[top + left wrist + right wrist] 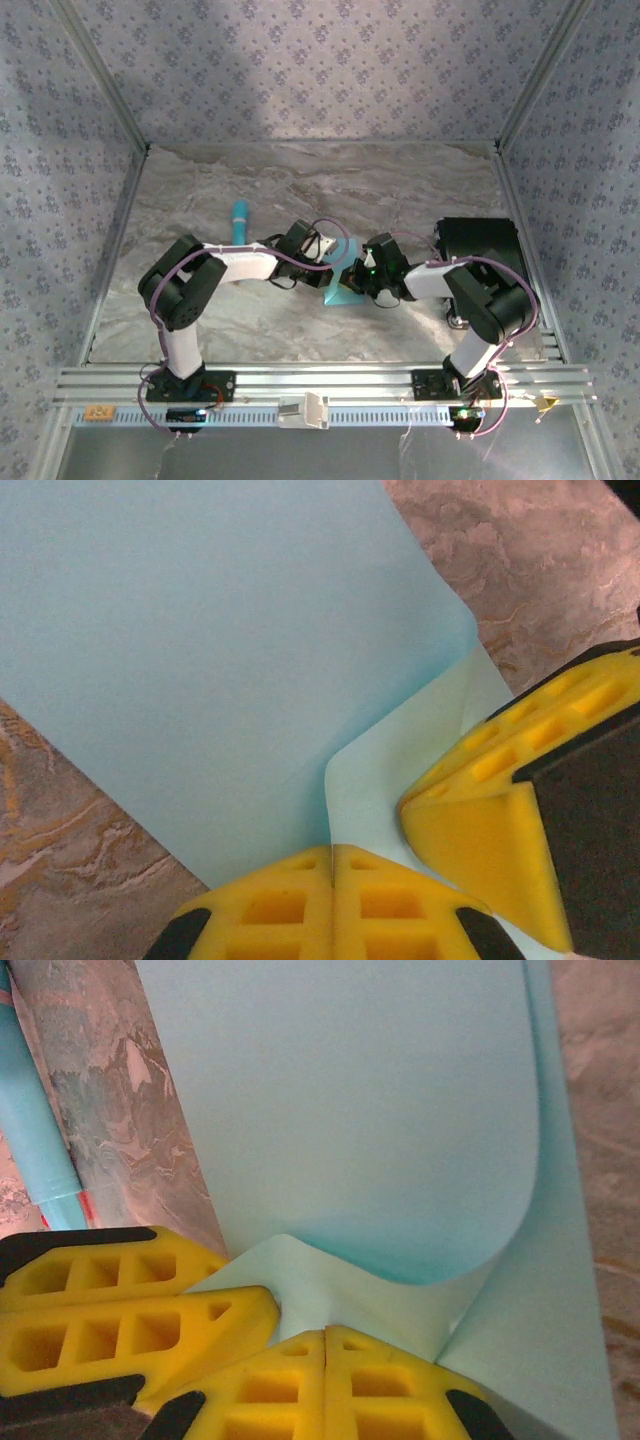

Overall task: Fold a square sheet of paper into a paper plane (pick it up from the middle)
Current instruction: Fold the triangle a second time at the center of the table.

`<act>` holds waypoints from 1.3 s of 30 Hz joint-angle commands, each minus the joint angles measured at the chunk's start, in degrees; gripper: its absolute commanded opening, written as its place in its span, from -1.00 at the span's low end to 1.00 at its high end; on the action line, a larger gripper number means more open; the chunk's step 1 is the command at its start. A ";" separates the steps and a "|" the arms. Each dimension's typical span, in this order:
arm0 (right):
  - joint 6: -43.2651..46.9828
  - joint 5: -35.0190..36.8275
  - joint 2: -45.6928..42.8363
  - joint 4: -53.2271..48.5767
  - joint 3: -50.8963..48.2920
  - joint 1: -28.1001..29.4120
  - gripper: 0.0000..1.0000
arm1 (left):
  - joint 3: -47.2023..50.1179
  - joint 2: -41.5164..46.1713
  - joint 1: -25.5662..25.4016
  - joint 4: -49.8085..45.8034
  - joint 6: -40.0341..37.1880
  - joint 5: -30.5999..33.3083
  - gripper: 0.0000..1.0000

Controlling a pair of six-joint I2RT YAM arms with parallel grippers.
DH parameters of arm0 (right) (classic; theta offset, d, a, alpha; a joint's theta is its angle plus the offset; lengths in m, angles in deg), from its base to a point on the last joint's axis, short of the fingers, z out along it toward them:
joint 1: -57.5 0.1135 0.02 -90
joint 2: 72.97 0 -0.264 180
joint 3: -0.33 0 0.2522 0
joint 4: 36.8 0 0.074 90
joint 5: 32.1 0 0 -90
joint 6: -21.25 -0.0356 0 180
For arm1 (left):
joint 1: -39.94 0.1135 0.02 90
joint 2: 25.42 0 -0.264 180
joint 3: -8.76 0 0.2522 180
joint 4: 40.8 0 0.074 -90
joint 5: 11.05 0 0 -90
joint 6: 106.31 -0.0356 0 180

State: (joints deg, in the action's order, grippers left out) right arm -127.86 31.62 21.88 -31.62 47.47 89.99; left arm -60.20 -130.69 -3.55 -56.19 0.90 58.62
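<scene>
A marbled table [250, 190] boxed in by patterned walls [300, 60] is what I'm working over. From the overhead camera, both arms reach inward and meet near the middle. The left gripper [335, 265] and right gripper [355, 275] are almost nose to nose over the square sheet of paper [345, 295], of which I get just a cyan sliver beneath them. A turquoise stick [240, 213] lies well apart to the left, and a black box [478, 245] sits at the right edge. From up here I can't judge the jaws.

The left wrist camera settles that. Its yellow fingers [290, 905] are pressed together, and a crease in the paper runs straight into the seam, so I read it as pinched. The sheet lifts away from the table, one layer curling over another. The right gripper's fingers sit just beside mine, nearly touching.

The right wrist camera gives the mirror: its fingers [380, 1385] are closed flat on the paper's near edge, and the sheet arches up in a soft roll. It also shows the stick close by on the left.

Two pinches this close together suggest I'm drawing up the middle to set a centre fold.
</scene>
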 commanded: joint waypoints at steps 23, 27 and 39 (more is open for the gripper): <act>2.70 -1.99 -2.58 -3.65 1.83 -7.43 -0.90 | -1.14 -2.57 0.12 -5.10 -0.78 -0.76 -1.00; 2.96 -1.42 -1.63 -4.02 2.14 -8.61 -0.90 | -1.23 -2.82 0.15 -5.21 -0.69 -0.85 -1.00; 0.07 0.62 0.36 -0.37 -1.59 -10.74 -0.90 | -1.22 -2.68 0.15 -5.57 -0.76 -0.76 -1.00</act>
State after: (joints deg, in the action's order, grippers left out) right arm -127.79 30.22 22.60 -29.30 46.49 80.33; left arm -61.45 -131.52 -3.55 -57.37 0.88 57.72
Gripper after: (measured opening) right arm 0.052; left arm 0.044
